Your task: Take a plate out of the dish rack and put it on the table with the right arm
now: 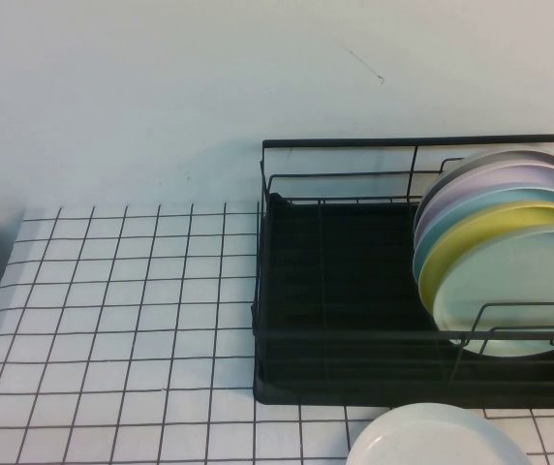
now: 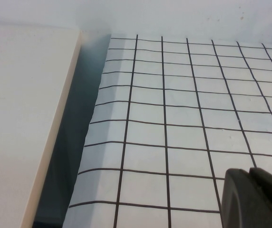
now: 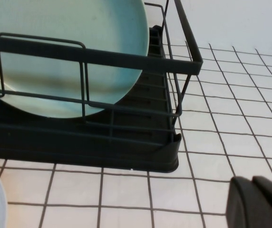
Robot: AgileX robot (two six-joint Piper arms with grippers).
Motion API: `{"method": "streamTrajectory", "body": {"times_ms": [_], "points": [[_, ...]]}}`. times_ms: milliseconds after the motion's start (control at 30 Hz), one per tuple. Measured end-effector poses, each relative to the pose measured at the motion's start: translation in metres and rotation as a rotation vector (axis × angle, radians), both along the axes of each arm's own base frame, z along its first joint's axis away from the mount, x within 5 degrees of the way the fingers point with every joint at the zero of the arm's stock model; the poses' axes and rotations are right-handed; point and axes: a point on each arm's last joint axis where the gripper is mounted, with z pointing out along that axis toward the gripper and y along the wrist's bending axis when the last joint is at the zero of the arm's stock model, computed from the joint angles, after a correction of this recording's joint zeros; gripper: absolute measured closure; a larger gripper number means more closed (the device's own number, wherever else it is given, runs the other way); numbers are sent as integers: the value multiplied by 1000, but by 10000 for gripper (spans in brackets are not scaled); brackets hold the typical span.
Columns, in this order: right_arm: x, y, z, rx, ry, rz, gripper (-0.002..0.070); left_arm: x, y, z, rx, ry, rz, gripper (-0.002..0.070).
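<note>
1. The table (image 1: pixel 112 320), a white surface gridded with thin black lines, fills the high view from 9 o'clock to 6 o'clock; its open squares lie left of the rack.
2. The dish rack (image 1: pixel 354 291), black wire over a black tray, occupies 3 o'clock, its left half bare.
3. A row of upright plates leans at the rack's right end: a pale green plate (image 1: pixel 514 291) in front, a yellow plate (image 1: pixel 471 232) behind it, then bluish and lilac ones.
4. The plate (image 1: pixel 432 441), whitish and glossy, lies flat on the table at 5 o'clock, just in front of the rack; by this evidence the job looks essentially done, with only the arm's retreat left.
5. The right gripper (image 3: pixel 259 204) hangs low over the tiles just off the rack's corner, holding nothing; how far its claw is open I cannot tell.
6. The left gripper (image 2: pixel 255 199) sits parked over the table's far left edge beside a cream panel (image 2: pixel 22 123), empty; its opening likewise cannot be told.
7. Nothing visibly obstructs either arm.
</note>
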Motion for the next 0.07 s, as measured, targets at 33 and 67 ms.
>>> {"method": "streamTrajectory", "body": {"times_ms": [33, 67], "points": [[0, 0, 0, 0, 0, 0, 678, 0, 0, 0, 0, 0, 0, 678], [0, 0, 0, 0, 0, 0, 678, 0, 0, 0, 0, 0, 0, 678]]}}
